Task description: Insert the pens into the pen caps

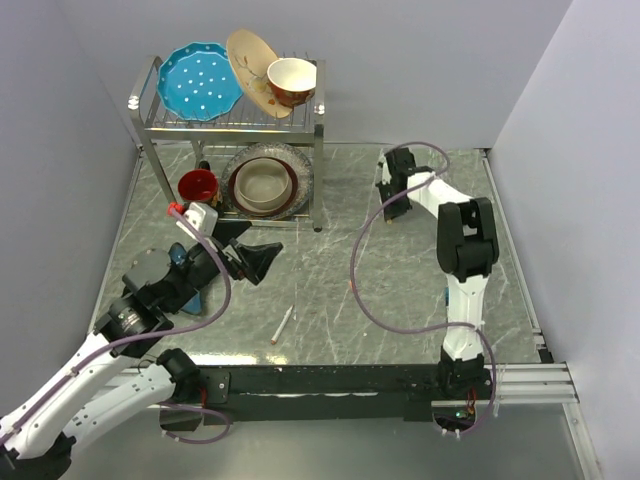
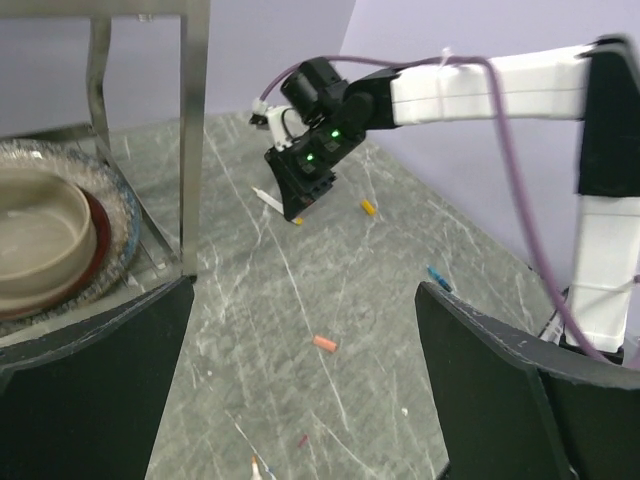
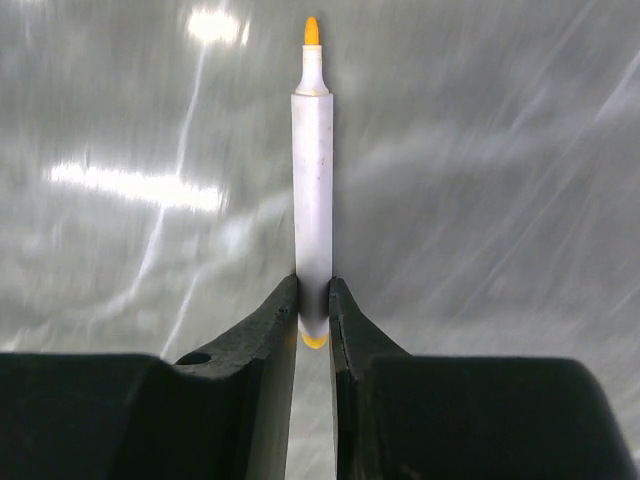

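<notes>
My right gripper (image 3: 314, 290) is shut on a white pen (image 3: 312, 180) with a bare yellow tip, held low over the table at the far side (image 1: 390, 208). It also shows in the left wrist view (image 2: 296, 203). My left gripper (image 2: 305, 290) is open and empty above the table, at left centre (image 1: 255, 260). An orange cap (image 2: 325, 343) lies on the table between its fingers. A yellow cap (image 2: 368, 208) lies near the right gripper. A second white pen (image 1: 282, 325) lies near the front centre. A blue cap (image 2: 437, 277) lies by the right arm.
A metal dish rack (image 1: 318, 150) stands at the back left, with plates and a bowl on top and stacked bowls (image 1: 262, 183) and a red cup (image 1: 197, 185) under it. A small dark red piece (image 2: 302, 439) lies near the white pen's tip. Purple cables loop across the table.
</notes>
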